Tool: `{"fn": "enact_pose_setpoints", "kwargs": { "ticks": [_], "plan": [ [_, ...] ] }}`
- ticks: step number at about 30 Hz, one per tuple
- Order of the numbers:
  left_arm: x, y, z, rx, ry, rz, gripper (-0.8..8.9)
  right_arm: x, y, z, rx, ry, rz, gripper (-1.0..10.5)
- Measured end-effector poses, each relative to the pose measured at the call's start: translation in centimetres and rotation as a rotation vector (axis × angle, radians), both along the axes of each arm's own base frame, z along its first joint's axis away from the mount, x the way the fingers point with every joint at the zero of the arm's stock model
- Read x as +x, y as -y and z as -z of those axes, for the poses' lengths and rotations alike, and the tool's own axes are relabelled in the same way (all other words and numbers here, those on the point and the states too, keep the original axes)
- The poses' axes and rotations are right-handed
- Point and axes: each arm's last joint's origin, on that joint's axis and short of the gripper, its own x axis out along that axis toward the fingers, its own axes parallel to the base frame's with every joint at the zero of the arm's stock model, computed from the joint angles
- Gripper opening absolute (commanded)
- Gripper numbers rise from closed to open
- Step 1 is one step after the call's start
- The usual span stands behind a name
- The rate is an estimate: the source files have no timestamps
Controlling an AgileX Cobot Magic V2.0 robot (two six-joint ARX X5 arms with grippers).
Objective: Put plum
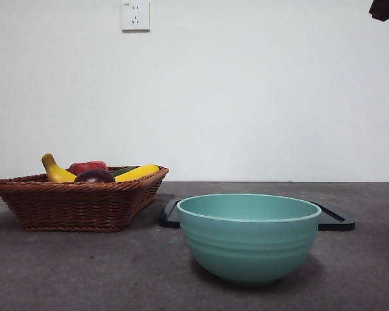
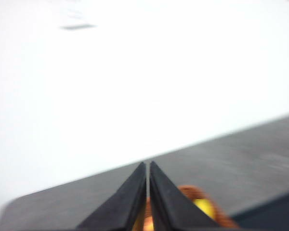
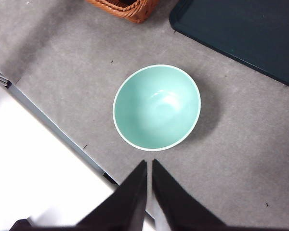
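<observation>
We see both claws pinched shut on nothing: the left gripper [image 2: 148,166] in a blurred wrist view above the table's edge, the right gripper [image 3: 149,163] high over the green bowl [image 1: 249,236]. The plum [image 1: 94,176] lies in the wicker basket [image 1: 78,204] at left, beside a banana [image 1: 54,171]. Only the right wrist view shows the bowl's bare inside; the front view alone shows the plum, and a dark tray [image 1: 334,221] behind the bowl.
</observation>
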Motion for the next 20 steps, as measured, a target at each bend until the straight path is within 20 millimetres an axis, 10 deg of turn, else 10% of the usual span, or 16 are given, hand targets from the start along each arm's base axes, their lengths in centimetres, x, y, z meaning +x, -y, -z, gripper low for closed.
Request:
{"fn": "enact_pose_setpoints", "kwargs": {
  "ticks": [9,20],
  "plan": [
    [-2.3,-1.4,9.0,-0.042,0.006,-0.319,0.1,0.0,0.0,0.0,0.0,0.0,0.0,0.1],
    [-2.1,-1.5,15.5,-0.069,-0.109,-0.332,0.09,0.0,0.0,0.0,0.0,0.0,0.0,0.1]
  ]
}}
